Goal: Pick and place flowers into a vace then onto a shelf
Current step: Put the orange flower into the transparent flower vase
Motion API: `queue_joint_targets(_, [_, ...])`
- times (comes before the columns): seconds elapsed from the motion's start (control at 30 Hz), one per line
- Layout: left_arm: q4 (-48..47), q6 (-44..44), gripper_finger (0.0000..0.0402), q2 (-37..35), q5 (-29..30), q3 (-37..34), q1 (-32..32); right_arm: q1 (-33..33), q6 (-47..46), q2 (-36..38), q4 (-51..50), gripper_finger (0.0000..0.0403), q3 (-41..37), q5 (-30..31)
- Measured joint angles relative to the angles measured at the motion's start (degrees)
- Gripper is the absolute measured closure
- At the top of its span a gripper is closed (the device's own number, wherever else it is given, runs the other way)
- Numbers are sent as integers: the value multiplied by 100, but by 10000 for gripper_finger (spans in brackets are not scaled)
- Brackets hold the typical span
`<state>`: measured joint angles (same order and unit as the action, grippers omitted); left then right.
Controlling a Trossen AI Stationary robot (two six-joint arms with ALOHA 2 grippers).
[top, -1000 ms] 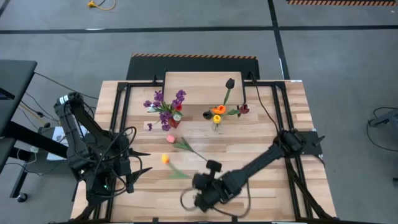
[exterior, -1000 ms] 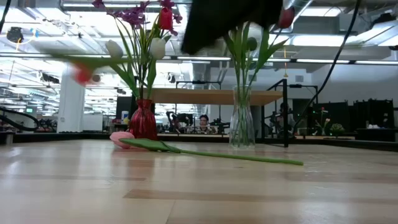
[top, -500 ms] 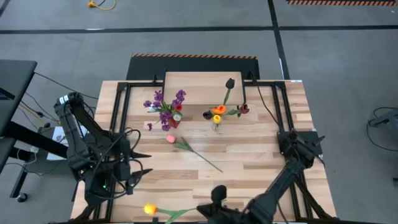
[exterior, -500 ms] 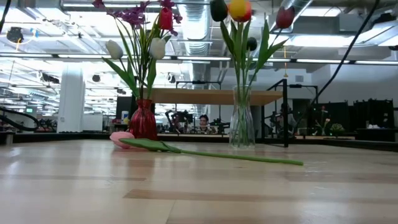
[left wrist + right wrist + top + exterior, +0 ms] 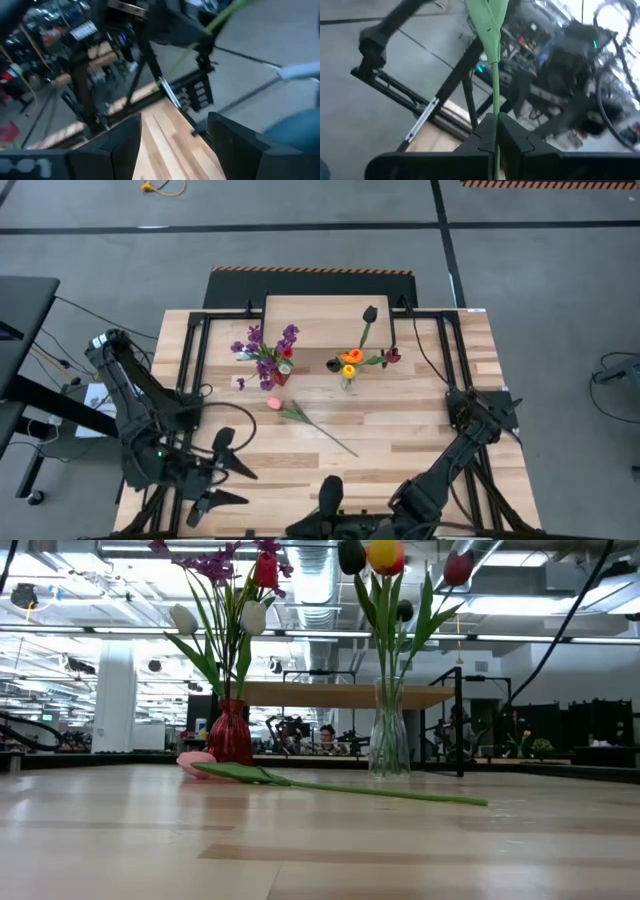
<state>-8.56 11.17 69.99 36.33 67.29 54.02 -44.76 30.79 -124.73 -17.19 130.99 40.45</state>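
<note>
My right gripper (image 5: 495, 135) is shut on the green stem of a tulip (image 5: 492, 60). It hangs over the table's near edge, where the high view shows only part of it. The tulip's head is out of view. My left gripper (image 5: 235, 483) stands open and empty above the table's near left, its fingers (image 5: 115, 145) wide apart. A pink tulip (image 5: 300, 415) lies flat on the table. A red vase (image 5: 270, 365) of purple sprigs and a clear vase (image 5: 348, 375) of tulips stand in front of the shelf (image 5: 320, 325). My right gripper pinches the tulip's green stem (image 5: 495, 107) between its two fingers. The stem passes through the gap at the fingertips and runs on past them with a leaf (image 5: 487, 15). The tulip is lifted clear of the table. In the left wrist view its stem (image 5: 220, 25) slants upward.
Black frame rails (image 5: 195, 370) run along the table's left and right sides. Bare planks (image 5: 320, 840) lie between the pink tulip and the near edge. Beyond the table the low view shows a workshop with a person (image 5: 327, 735) far off.
My right gripper has lifted the orange-yellow tulip off the table, carried it up and toward the near edge, and rolled its wrist. The tulip's head has left the high view. My left gripper has risen, turned and tipped toward level, still open.
</note>
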Motion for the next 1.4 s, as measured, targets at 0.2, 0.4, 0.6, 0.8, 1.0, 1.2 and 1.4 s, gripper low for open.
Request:
queue_joint_targets(0.2, [534, 287, 182, -4, -781, 0, -311, 75, 350, 133, -145, 400, 56, -136])
queue_joint_targets(0.4, [554, 172, 182, -4, -571, 0, -467, 368, -354, 703, -333, 400, -594, -292])
queue_joint_targets(0.6, [430, 52, 182, -4, -94, 0, -467, 310, -542, 1669, 701, 400, -2208, -302])
queue_joint_targets(0.8, [428, -124, 182, -4, 103, 0, -462, 81, -184, 2927, 3754, 401, -5165, -241])
queue_joint_targets(1.0, [2231, -154, 182, -10, -663, -852, -445, -169, 264, 3058, 7934, 401, -7590, -481])
queue_joint_targets(1.2, [5420, -41, 182, 192, -863, -2458, -487, -264, 569, 1919, 10423, 401, -7933, -429])
queue_joint_targets(1.4, [7460, 248, 182, 695, -834, -3408, -696, 54, 591, 1020, 10678, 401, -7244, -440])
